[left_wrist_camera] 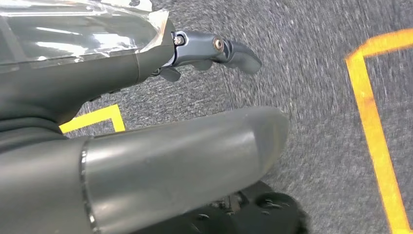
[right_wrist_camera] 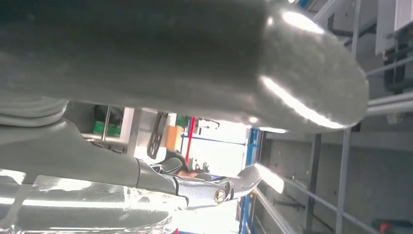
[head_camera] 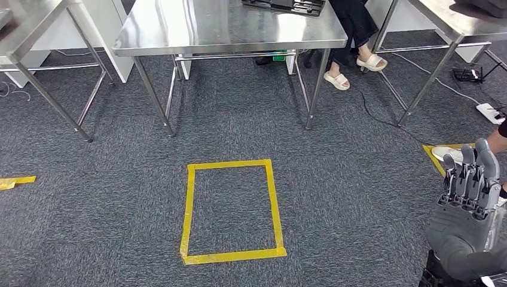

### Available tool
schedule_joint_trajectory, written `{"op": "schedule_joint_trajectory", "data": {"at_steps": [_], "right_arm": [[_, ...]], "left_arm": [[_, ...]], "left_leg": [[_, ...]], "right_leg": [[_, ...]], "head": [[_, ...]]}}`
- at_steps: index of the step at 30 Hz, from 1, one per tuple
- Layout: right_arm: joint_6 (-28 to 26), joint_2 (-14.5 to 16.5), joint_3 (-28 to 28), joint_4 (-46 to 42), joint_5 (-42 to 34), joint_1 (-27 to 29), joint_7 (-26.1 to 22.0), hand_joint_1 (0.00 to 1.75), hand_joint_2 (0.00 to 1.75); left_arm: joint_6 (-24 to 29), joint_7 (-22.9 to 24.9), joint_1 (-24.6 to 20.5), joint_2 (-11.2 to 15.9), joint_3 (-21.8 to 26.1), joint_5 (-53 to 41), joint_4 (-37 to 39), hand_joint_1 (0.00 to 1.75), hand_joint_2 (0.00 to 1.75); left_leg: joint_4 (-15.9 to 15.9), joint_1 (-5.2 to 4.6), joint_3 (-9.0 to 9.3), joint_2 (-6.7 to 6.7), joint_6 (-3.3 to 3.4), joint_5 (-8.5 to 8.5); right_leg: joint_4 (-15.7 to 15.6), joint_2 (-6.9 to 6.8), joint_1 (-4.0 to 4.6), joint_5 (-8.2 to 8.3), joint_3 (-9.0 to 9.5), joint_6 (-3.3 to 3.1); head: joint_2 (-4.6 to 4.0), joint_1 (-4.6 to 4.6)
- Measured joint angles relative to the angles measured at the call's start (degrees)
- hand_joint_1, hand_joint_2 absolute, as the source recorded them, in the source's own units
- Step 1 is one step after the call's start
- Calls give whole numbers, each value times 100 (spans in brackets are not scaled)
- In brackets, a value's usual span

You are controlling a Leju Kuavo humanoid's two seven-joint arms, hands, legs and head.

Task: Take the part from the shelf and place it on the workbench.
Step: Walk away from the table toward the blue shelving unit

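The right hand point(head_camera: 469, 197) is up at the near right, fingers point(head_camera: 472, 164) straight, close together, holding nothing. The left hand point(left_wrist_camera: 214, 48) hangs over the carpet with its fingers open, holding nothing too. The part and shelf are not seen yet. A yellow square point(head_camera: 232, 210) is taped on the floor, with the worktop point(head_camera: 227, 27) beyond. I think the robot should turn slowly to find the shelf, steering around the person's feet point(head_camera: 353, 70).

Right hand point(right_wrist_camera: 195, 146) close up and empty, thick grey thumb point(right_wrist_camera: 272, 58) reaching across above a darker finger point(right_wrist_camera: 229, 187) with fingers apart, before blurred grey shelf rails point(right_wrist_camera: 336, 161), a blue upright point(right_wrist_camera: 251, 161) and a red post point(right_wrist_camera: 189, 139).
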Motion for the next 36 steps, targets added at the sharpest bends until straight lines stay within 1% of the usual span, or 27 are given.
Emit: {"op": "schedule_joint_trajectory", "data": {"at_steps": [1,2,3,4,5,7,9,11,12,14,16,17,18,19,20,21,22,23,24,27,29,31,32,33,34,35,36], "right_arm": [[2,-1,1,0,0,6,-7,0,0],[3,-1,1,1,0,15,-15,0,0],[4,-3,0,1,-1,26,-21,0,0],[4,-7,-1,1,-4,36,-30,0,0],[4,-11,-2,1,-8,43,-42,0,0],[5,-21,-3,2,-16,52,-65,0,0],[26,-34,0,5,-15,64,-52,0,0],[87,-67,12,23,1,83,82,0,0],[125,-89,30,55,22,94,178,0,0],[204,-146,124,215,112,101,458,0,0],[263,-202,326,590,234,128,799,0,0],[274,-223,453,818,285,160,903,0,0],[273,-236,572,1025,315,196,935,0,0],[268,-245,666,1183,333,222,923,0,0],[263,-256,741,1303,342,236,914,0,0],[259,-272,792,1388,343,238,909,0,0],[254,-291,833,1456,340,234,910,0,0],[245,-309,869,1509,335,233,914,0,0],[233,-323,900,1548,331,233,919,0,0],[210,-354,963,1625,307,241,960,0,0],[256,-373,1020,1688,260,228,1221,0,0],[336,-389,1150,1983,214,183,1751,0,0],[363,-389,1256,2314,196,156,2017,0,0],[350,-377,1390,2774,209,110,2221,0,0],[310,-346,1549,3358,244,36,2359,0,0],[253,-292,1724,4054,297,-75,2441,0,0],[178,-214,1895,4820,361,-226,2472,0,0]], "left_arm": [[4,-1,7,-1,-7,-1,0,0,0],[9,-1,14,-1,-10,-1,0,0,0],[12,-1,19,0,-14,-1,0,0,0],[13,-2,21,-1,-16,-1,0,0,0],[14,-2,23,-1,-18,-1,0,0,0],[18,-2,25,6,-21,-4,2,0,0],[24,0,28,12,-30,-19,4,0,0],[25,1,10,7,-39,-39,1,0,0],[25,2,-3,4,-42,-47,-3,0,0],[18,13,-16,-4,-45,-55,-12,0,0],[4,30,-13,-1,-49,-63,-13,0,0],[-2,39,-11,-1,-52,-67,-13,0,0],[-4,46,-11,-1,-58,-72,-13,0,0],[-5,55,-12,-1,-67,-74,-13,0,0],[-7,66,-13,-2,-79,-79,-14,0,0],[-7,75,-15,-1,-92,-85,-15,0,0],[-7,81,-17,5,-105,-91,-16,0,0],[-6,84,-18,9,-116,-97,-17,0,0],[-5,84,-19,15,-124,-100,-19,0,0],[-5,84,-28,16,-140,-101,-32,0,0],[-6,85,-35,17,-145,-104,-37,0,0],[-10,109,-34,21,-150,-114,-38,0,0],[-10,139,-31,25,-154,-124,-37,0,0],[-10,178,-29,29,-163,-134,-37,0,0],[-9,225,-29,32,-173,-148,-38,0,0],[-7,272,-29,35,-186,-163,-39,0,0],[-2,317,-29,38,-203,-186,-41,0,0]], "left_leg": [[405,0,-154,-63,-1,-206],[705,0,-258,-86,3,-312],[803,0,-266,-95,13,-292],[673,0,-165,-103,31,-158],[339,0,30,-139,58,46],[-428,5,455,-347,126,354],[-770,-5,628,-484,170,413],[-876,-9,633,-367,204,406],[-942,0,638,-293,229,412],[-1028,29,639,-156,267,450],[-1036,23,628,-14,283,463],[-1033,22,621,59,282,464],[-1030,22,616,129,281,465],[-1025,25,615,195,276,465],[-1017,32,620,259,266,460],[-1000,30,626,319,244,450],[-981,21,632,372,210,432],[-962,6,638,420,170,416],[-949,-11,646,467,132,403],[-941,4,673,577,37,373],[-664,38,567,362,-6,141],[70,49,251,36,-12,-288],[456,47,74,-47,-9,-452],[700,46,-43,-86,-3,-512],[727,46,-60,-102,7,-451],[522,47,33,-124,18,-287],[143,53,214,-190,29,-66]], "right_leg": [[3,47,18,25,-24,-35],[6,106,35,47,-44,-51],[12,170,48,63,-60,-58],[19,237,57,74,-66,-59],[31,305,63,79,-67,-57],[60,428,74,82,-99,-46],[80,538,75,100,-154,2],[88,639,81,138,-232,87],[127,598,85,130,-291,119],[473,370,101,-36,-508,143],[1237,172,71,-354,-877,152],[1586,146,45,-467,-1045,178],[1762,131,17,-501,-1128,223],[1693,110,-11,-438,-1088,286],[1383,63,-36,-296,-924,361],[931,-59,-56,-128,-686,428],[536,-192,-53,11,-481,456],[256,-286,-45,105,-339,442],[133,-340,-28,144,-295,399],[140,-160,-31,177,-356,237],[127,-34,-78,224,-359,134],[125,87,-73,258,-387,65],[126,151,-55,267,-400,47],[127,220,-38,273,-408,39],[131,290,-26,277,-409,37],[138,361,-21,278,-407,39],[149,434,-20,278,-404,42]], "head": [[0,-1],[0,-2],[0,-2],[0,-3],[0,-4],[0,2],[0,-5],[0,-17],[0,-15],[0,8],[0,28],[0,31],[0,33],[0,37],[0,37],[0,40],[0,44],[0,43],[0,42],[0,31],[0,19],[0,0],[0,-6],[0,-7],[0,-6],[0,-7],[0,-9]]}}
